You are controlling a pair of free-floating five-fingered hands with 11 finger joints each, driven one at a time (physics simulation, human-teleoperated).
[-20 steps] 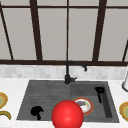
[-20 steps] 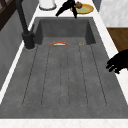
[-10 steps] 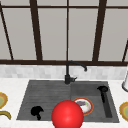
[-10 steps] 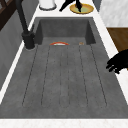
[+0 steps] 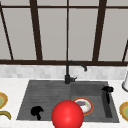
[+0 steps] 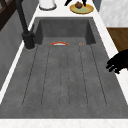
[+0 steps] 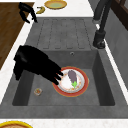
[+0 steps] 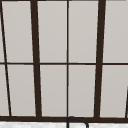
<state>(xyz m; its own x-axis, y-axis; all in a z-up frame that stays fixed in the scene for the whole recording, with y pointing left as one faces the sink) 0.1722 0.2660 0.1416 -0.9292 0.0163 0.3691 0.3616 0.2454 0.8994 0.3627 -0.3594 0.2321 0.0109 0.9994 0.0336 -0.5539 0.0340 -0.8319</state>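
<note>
A: Left side first. What is logged for the left hand (image 5: 37, 111)?

B: It is held over the front left of the drainboard (image 5: 42, 95), near the desk (image 5: 10, 85) edge. Fingers are loosely spread and nothing is held. Little risk is judged there.

A: Middle?

B: A red ball (image 5: 67, 115) is seen at the sink's front edge, overlapping the plate (image 5: 85, 105) in the front view. The plate is lying flat on the floor of the basin (image 7: 100, 82), with a dark piece of food (image 7: 72, 75) on it.

A: Right hand (image 5: 107, 89)?

B: It is placed by the basin's right wall in the front view. From the right side its fingers (image 7: 58, 74) are pointed down over the plate's rim, apart, with nothing gripped. Contact cannot be told.

A: What could go wrong?

B: If the rim is struck from above, the plate may be tipped and the food spilled. If it is pushed sideways, it may be slid against the wall instead of being caught. The wall could also be clipped by the hand.
</note>
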